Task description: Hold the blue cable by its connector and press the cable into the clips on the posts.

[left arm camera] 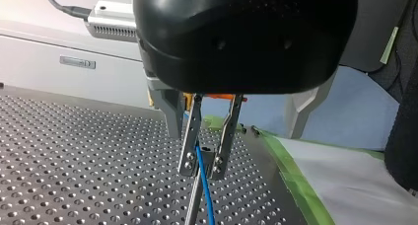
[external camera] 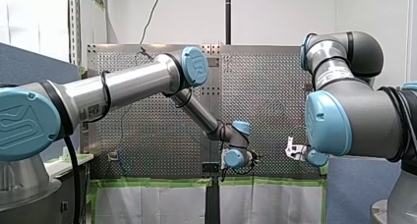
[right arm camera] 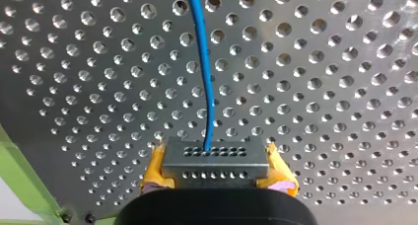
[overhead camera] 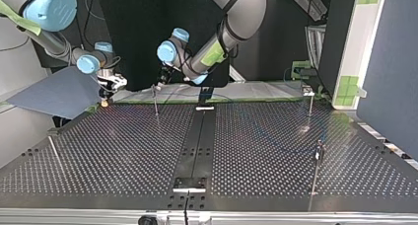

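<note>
The blue cable (right arm camera: 206, 87) runs out of a grey connector (right arm camera: 214, 158), and my right gripper (right arm camera: 217, 169) is shut on that connector with its yellow pads (right arm camera: 154, 169). In the top view my right gripper (overhead camera: 105, 99) hangs at the table's far left corner. My left gripper (left arm camera: 202, 171) is open, its metal fingers (left arm camera: 189, 151) straddling the blue cable (left arm camera: 207, 203) where it meets the clip on a thin post (left arm camera: 193, 207). In the top view this left gripper (overhead camera: 159, 82) sits over the far post (overhead camera: 156, 102) left of centre.
More thin posts stand at the top view's far right (overhead camera: 310, 105), near right (overhead camera: 316, 168) and near left (overhead camera: 54, 153). A black strip (overhead camera: 197, 141) runs down the middle of the perforated table (overhead camera: 123, 156). Green tape (left arm camera: 291, 170) edges the table beside my left gripper.
</note>
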`<state>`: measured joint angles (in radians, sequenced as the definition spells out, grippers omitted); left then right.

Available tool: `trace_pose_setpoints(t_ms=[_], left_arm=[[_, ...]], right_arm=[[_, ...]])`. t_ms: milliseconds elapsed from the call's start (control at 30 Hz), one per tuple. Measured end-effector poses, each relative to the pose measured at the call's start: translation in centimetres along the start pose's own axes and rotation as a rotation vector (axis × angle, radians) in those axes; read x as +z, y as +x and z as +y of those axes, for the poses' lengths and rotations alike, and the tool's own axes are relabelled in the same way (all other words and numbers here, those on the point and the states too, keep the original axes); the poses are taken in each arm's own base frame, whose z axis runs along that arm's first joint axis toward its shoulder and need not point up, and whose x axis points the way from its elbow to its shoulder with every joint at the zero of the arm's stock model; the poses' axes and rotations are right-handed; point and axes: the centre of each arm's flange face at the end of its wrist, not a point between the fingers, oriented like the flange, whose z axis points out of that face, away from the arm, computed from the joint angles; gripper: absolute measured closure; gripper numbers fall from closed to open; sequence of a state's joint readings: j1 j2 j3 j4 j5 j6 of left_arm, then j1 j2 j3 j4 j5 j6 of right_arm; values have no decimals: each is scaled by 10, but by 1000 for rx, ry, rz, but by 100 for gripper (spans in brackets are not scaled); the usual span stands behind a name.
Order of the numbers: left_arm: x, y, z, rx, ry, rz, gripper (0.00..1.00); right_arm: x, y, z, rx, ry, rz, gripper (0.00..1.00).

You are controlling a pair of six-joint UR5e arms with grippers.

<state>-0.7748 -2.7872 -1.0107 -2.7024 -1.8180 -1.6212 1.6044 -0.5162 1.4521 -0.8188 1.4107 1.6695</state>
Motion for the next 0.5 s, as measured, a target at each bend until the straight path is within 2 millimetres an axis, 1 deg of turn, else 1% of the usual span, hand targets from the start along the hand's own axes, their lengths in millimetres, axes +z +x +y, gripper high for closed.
trace_pose_setpoints(t_ms=[300, 500], left_arm=[[-5, 3, -3, 10, 4, 24, 1], [-13, 6, 1, 14, 1, 37, 1]], right_arm=[[0, -3, 1, 1, 2, -2, 100], [0, -3, 1, 0, 3, -1, 100]])
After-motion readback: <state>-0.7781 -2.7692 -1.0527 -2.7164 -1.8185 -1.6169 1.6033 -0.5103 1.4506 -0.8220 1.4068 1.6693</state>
